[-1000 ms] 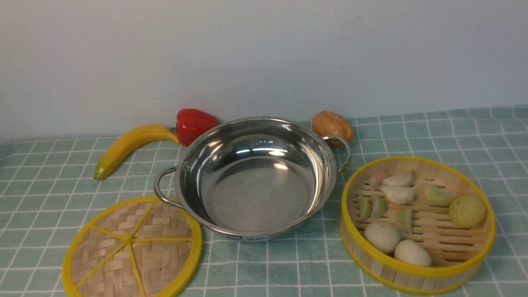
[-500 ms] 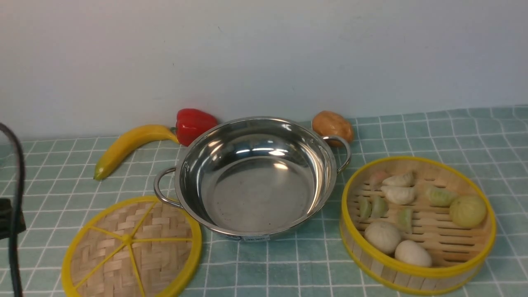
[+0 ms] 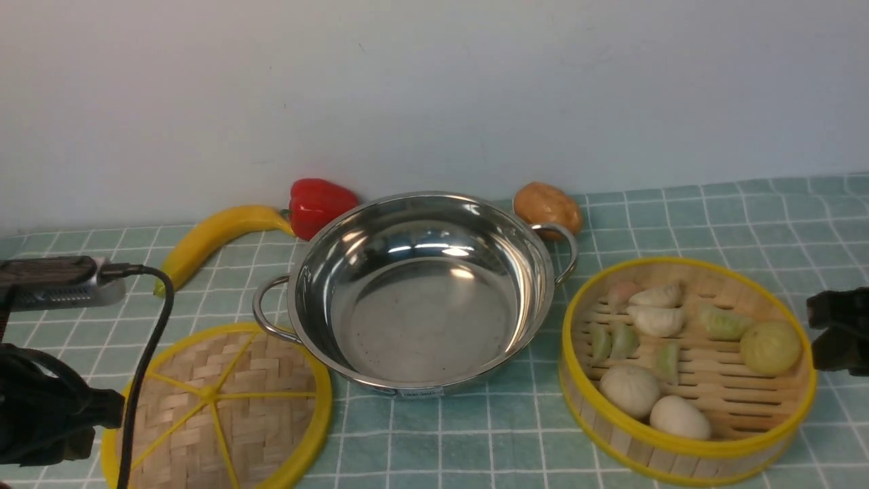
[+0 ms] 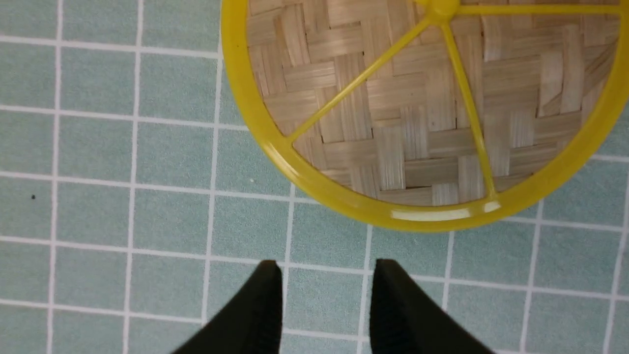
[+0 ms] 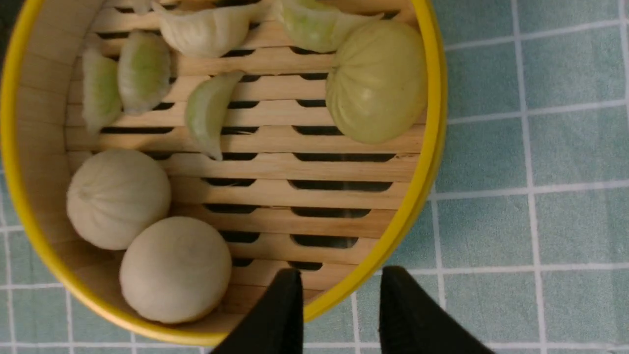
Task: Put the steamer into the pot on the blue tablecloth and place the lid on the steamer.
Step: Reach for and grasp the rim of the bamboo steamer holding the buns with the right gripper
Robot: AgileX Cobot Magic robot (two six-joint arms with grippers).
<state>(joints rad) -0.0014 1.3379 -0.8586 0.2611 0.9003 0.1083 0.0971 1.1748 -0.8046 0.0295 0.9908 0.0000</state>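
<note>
Since the steamer (image 3: 652, 454) sits on the blue tablecloth (image 3: 679, 217) at lower right of the front view, just beside the pot (image 3: 421, 326) and not in it, nothing of the task is done; placing and lidding both remain. Pot is centre frame, empty. The lid (image 3: 217, 407) lies flat at lower left, close by the pot's handle. The left gripper (image 4: 322, 268) hovers near the lid's rim, jaws apart, holding nothing. The right gripper (image 5: 339, 275) has jaws apart above the steamer's rim, not clamped; no contact yet. Counts: one steamer, one pot, one lid, two grippers; in the steamer three buns, roughly seven dumplings; upper centre, one banana (image 3: 210, 241), one red pepper (image 3: 319, 204), one brown potato-like item (image 3: 546, 207).
</note>
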